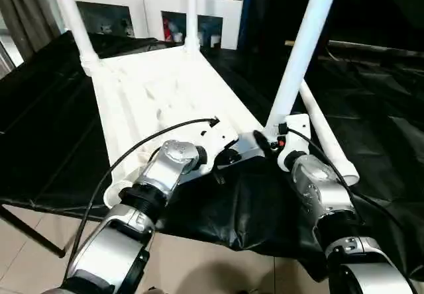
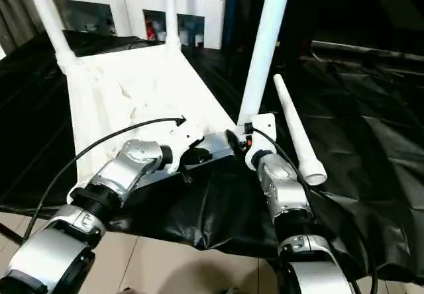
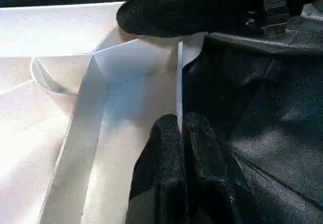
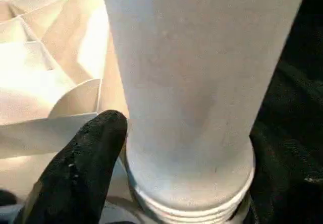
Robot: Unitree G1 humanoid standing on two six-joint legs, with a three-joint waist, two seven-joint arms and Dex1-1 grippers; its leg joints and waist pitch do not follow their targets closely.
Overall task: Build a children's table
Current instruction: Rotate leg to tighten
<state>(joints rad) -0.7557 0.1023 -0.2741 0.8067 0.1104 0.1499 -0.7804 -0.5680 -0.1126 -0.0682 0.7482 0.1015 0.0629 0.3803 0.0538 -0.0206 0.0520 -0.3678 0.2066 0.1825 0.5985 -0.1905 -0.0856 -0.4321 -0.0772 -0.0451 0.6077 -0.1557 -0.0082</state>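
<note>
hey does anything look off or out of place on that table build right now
One leg lies loose on the black cloth beside the upturned tabletop, while three stand in corner sockets. The near-left socket is empty. Nothing looks damaged.

One white ribbed tabletop (image 1: pixel 152 102) lies underside up on one black-draped work table (image 1: pixel 46 135). Four white tube legs are counted: three stand upright in corner sockets (image 1: pixel 73 22) (image 1: pixel 191 9) (image 1: pixel 301 52), one lies loose on the drape (image 1: pixel 328 138). One empty corner socket (image 1: pixel 119 190). Two grippers: left (image 1: pixel 222 165), right (image 1: pixel 271 138).

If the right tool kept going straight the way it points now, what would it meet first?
Most likely the upright leg just ahead of the right tool, at its base in the tabletop corner socket; one finger lies beside it.
</note>
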